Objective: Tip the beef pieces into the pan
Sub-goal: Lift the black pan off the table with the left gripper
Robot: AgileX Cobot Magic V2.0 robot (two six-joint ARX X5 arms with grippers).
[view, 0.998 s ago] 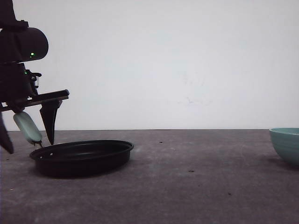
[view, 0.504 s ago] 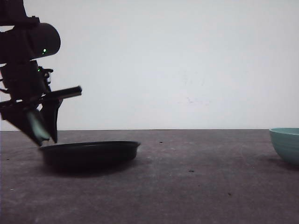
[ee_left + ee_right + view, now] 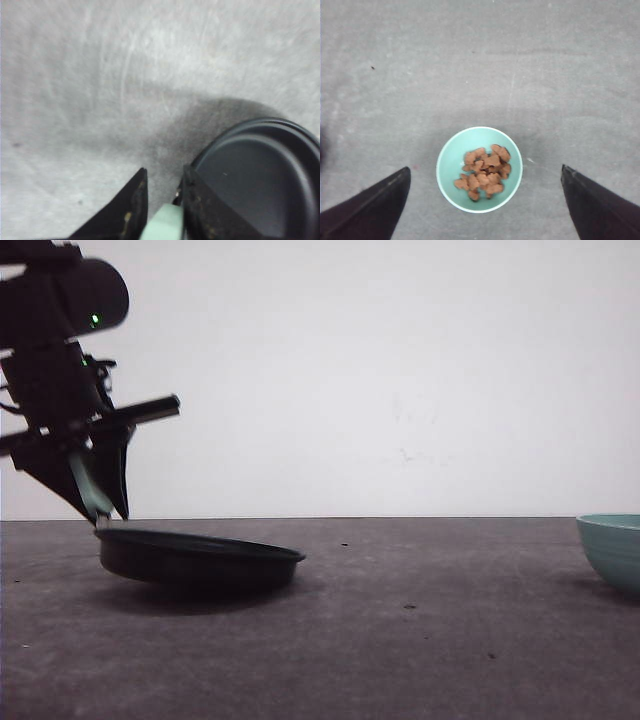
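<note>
The black pan (image 3: pixel 200 557) is at the table's left, tilted with its handle side raised. My left gripper (image 3: pixel 108 510) is shut on the pan's mint-green handle (image 3: pixel 90 486). The left wrist view has the handle (image 3: pixel 162 226) pinched between the dark fingers (image 3: pixel 134 206), and the pan's bowl (image 3: pixel 255 182) beside them holds nothing. The beef pieces (image 3: pixel 484 172) lie in a teal bowl (image 3: pixel 451 160). My right gripper (image 3: pixel 485 169) hangs open above that bowl, one finger wide on each side.
The teal bowl (image 3: pixel 612 548) stands at the table's far right edge in the front view. A wide stretch of grey table (image 3: pixel 430 620) lies between pan and bowl. A white wall backs the table.
My left gripper has closed on the handle and risen, moving slightly right. The pan's handle side has lifted off the table and the pan has shifted right.
</note>
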